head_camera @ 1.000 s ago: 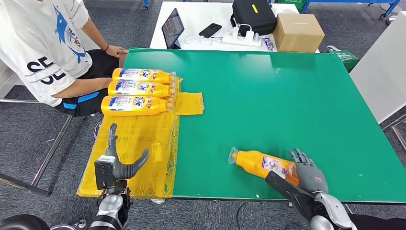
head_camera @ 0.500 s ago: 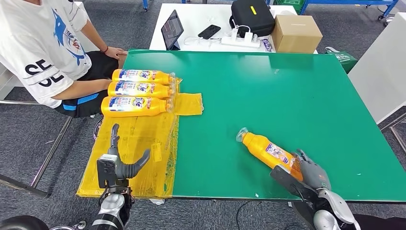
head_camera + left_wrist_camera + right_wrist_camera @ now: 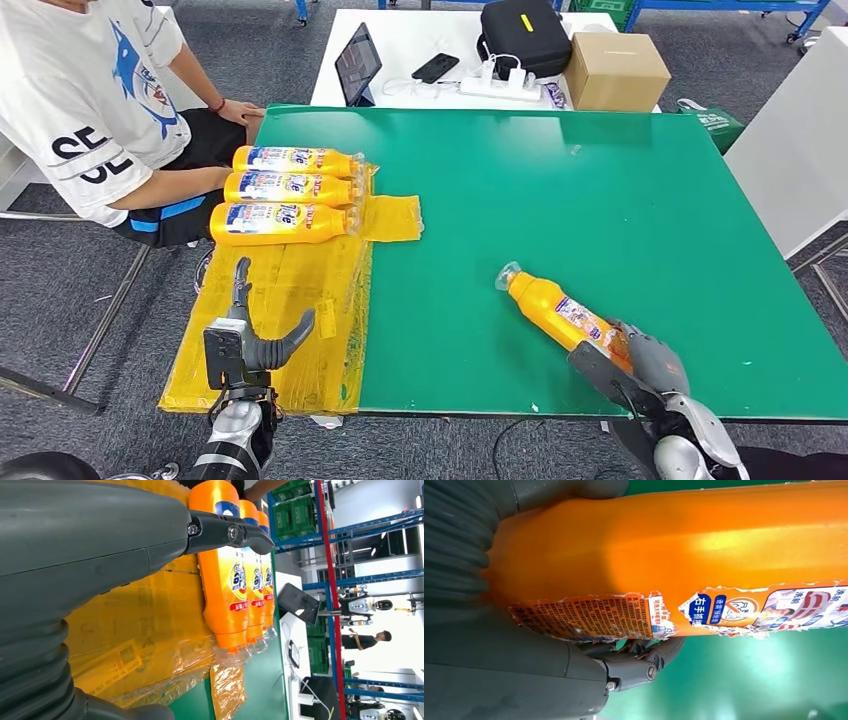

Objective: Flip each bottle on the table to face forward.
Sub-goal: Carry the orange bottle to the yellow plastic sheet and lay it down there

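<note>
Right robot hand [image 3: 652, 362] holds the base end of the orange bottle [image 3: 560, 315], fingers wrapped round the body; the right wrist view shows the thumb along its upper edge and the body [image 3: 674, 555] pressed into the palm. Bottle lies on its side on the green tabletop [image 3: 620, 200], near the front edge, cap pointing away and to the left.

Handling, my read: rigid moulded plastic, smooth and glossy, so likely slippery; rolls easily on its side. Looks full, so weight probably sits along the body. Torn paper label [image 3: 594, 617] may peel further under finger pressure. Best hold is the wide lower body, not the narrow neck.

Left robot hand [image 3: 255, 345] hovers over the yellow plastic sheet [image 3: 290, 300], fingers spread, holding nothing. Three more bottles [image 3: 285, 190] lie side by side on that sheet at the tabletop's left edge.

Unclear: front label side of the held bottle can't be confirmed; its base is hidden by the hand. Seated person [image 3: 90, 110] partly cut off.
</note>
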`<state>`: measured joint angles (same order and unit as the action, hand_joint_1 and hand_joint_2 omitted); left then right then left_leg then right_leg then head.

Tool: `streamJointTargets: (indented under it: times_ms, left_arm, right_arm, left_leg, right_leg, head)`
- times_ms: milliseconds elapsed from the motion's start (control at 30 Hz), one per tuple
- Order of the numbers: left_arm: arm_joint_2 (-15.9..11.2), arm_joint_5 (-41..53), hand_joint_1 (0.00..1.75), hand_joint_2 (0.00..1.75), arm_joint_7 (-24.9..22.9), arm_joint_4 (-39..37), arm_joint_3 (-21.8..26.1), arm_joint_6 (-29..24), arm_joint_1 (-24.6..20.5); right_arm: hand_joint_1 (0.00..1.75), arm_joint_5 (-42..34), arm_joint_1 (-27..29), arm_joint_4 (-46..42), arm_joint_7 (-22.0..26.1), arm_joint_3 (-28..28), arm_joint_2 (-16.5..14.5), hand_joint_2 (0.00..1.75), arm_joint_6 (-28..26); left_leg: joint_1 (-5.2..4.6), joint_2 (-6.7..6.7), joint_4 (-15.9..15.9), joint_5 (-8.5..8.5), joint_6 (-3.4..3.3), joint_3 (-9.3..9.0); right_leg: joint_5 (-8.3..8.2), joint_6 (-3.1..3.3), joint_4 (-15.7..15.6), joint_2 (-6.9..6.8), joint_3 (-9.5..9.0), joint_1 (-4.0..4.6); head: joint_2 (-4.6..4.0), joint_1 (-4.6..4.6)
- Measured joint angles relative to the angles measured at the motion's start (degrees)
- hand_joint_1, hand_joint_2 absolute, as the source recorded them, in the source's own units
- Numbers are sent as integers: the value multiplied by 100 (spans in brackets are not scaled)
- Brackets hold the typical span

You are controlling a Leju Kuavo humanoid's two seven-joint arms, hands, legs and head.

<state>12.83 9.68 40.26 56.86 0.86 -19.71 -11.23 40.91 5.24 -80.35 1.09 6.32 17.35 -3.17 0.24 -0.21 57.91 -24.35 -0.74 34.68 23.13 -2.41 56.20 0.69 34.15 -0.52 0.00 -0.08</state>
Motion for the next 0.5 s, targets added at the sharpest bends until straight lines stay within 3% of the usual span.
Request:
streamJointTargets:
  times_ms: [133,367,500]
  left_arm:
    - [21,-40,0,175,0,-1,-21,37,1]
    - [171,-290,0,175,-137,123,-157,406,93]
    - [242,-441,0,175,-300,323,-328,571,150]
  right_arm:
    - [175,-47,11,9,627,-47,-320,175,-737]
    - [175,-533,-3,-736,2448,-222,-1308,175,-2880]
    - [175,-717,-23,-1275,2824,-287,-1675,175,-3314]
  left_leg:
    - [0,2,0,1,2,9]
    - [5,-8,0,16,8,41]
    - [2,-7,0,14,8,52]
  right_leg:
    - [-1,1,3,6,7,0]
    - [-2,1,11,-1,33,-1]
    - [-1,1,10,-1,43,-5]
  head:
    - [0,-1]
    - [0,-2]
    - [0,1]
